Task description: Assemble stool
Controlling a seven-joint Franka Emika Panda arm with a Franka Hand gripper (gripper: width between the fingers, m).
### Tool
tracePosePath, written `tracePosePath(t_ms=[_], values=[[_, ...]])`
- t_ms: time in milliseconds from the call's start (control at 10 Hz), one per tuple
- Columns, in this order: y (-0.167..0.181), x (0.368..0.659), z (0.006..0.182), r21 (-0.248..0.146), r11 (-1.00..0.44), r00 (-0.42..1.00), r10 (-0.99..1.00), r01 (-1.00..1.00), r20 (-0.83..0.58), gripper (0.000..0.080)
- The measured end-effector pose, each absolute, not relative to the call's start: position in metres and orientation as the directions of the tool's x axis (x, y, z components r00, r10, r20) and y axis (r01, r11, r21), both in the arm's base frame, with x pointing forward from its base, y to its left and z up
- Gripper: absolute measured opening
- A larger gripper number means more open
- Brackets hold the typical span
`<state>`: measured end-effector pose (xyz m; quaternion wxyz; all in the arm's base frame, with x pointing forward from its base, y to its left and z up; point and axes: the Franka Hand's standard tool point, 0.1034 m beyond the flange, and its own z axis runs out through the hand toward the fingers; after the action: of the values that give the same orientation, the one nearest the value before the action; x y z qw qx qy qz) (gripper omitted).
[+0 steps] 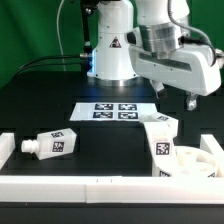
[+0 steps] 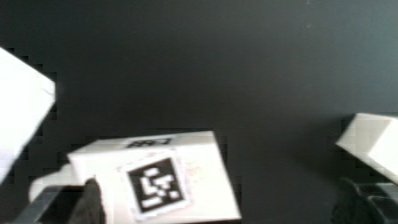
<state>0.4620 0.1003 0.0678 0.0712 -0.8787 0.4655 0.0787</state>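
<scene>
The round white stool seat (image 1: 203, 162) lies at the exterior view's right, near the front. A tagged white leg (image 1: 161, 142) stands upright at its left edge. Another tagged leg (image 1: 54, 145) lies on its side on the black table at the exterior view's left. My gripper (image 1: 188, 101) hangs above the upright leg, clear of it. In the wrist view the upright leg (image 2: 164, 178) shows its tag between my wide-apart fingers (image 2: 50, 206), closer to that one; the gripper (image 2: 214, 212) is open. A further white part (image 2: 370, 142) shows only at the wrist picture's edge.
The marker board (image 1: 114, 110) lies flat in the middle of the table behind the parts. Long white border rails (image 1: 90, 184) run along the front and the exterior view's left. The robot's base (image 1: 110, 50) stands at the back.
</scene>
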Motion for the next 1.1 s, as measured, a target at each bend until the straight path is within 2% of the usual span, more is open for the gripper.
tracePosePath(t_ms=[300,400,600,700,900,1000,1100], values=[[0.0956,0.462,0.0665,-0.086,-0.729,0.73,-0.658,-0.679,-0.185,0.0649],[0.0952,0.4608,0.0657,-0.076,-0.849,0.844,-0.503,-0.523,-0.185,0.0649],[0.0955,0.4675,0.0708,-0.099,-0.962,0.956,-0.234,-0.253,-0.175,0.0649],[0.097,0.4664,0.0709,-0.095,-0.99,0.982,-0.085,-0.102,-0.167,0.0649],[0.0934,0.4673,0.0707,-0.106,-0.994,0.987,-0.017,-0.034,-0.157,0.0649],[0.0919,0.4674,0.0697,-0.108,-0.991,0.984,0.094,0.079,-0.149,0.0649],[0.0917,0.4694,0.0658,-0.09,-0.965,0.955,0.256,0.244,-0.152,0.0649]])
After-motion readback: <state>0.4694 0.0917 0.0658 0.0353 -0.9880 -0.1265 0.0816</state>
